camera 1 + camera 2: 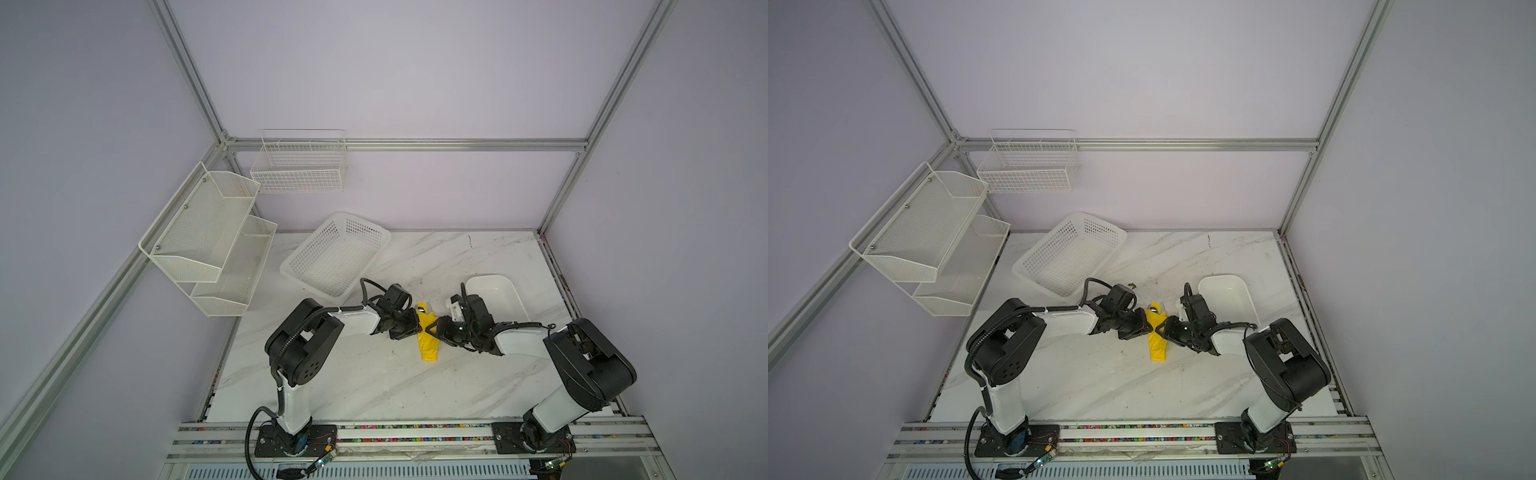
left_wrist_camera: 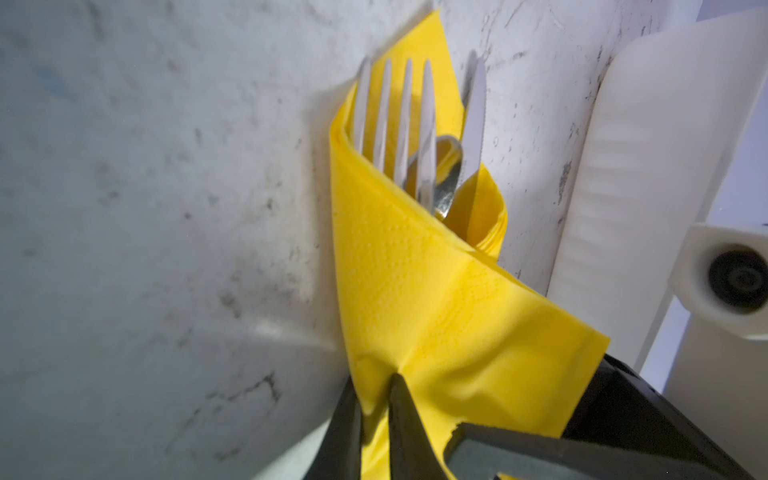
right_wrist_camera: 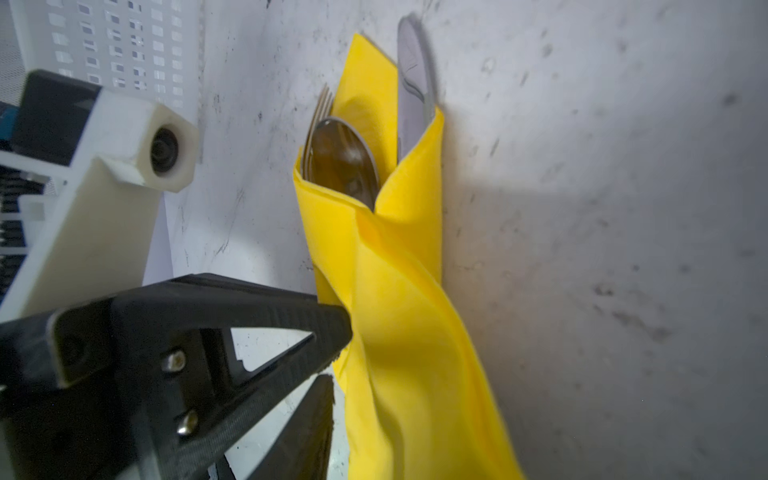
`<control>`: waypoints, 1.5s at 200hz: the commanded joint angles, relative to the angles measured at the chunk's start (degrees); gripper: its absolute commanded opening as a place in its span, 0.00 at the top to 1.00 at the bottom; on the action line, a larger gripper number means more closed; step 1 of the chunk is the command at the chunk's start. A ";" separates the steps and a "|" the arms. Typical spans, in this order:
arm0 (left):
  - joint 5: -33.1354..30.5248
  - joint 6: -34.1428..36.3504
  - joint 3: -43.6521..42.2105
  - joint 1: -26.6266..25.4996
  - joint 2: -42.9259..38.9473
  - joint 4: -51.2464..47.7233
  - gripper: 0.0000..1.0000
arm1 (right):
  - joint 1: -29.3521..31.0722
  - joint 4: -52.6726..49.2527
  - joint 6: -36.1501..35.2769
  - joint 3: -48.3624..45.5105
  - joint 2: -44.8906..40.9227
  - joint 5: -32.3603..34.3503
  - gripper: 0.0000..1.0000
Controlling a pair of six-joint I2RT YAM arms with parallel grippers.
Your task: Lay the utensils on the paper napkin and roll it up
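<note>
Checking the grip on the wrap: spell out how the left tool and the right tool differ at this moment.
The left tool is shut, pinching a fold of the yellow paper napkin; the right tool stands open with a clear gap, the napkin's loose flap between its fingers. The left tool reaches the napkin from the robot's left, the right tool from its right. Both are black and meet at the napkin's middle.

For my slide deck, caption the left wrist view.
Left gripper pinches yellow napkin wrapped around fork, spoon and knife.
</note>
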 commanded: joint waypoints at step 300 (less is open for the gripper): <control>-16.35 5.74 -27.62 1.85 -40.44 17.43 0.22 | -0.52 20.36 -7.78 -4.62 -12.51 -9.19 0.92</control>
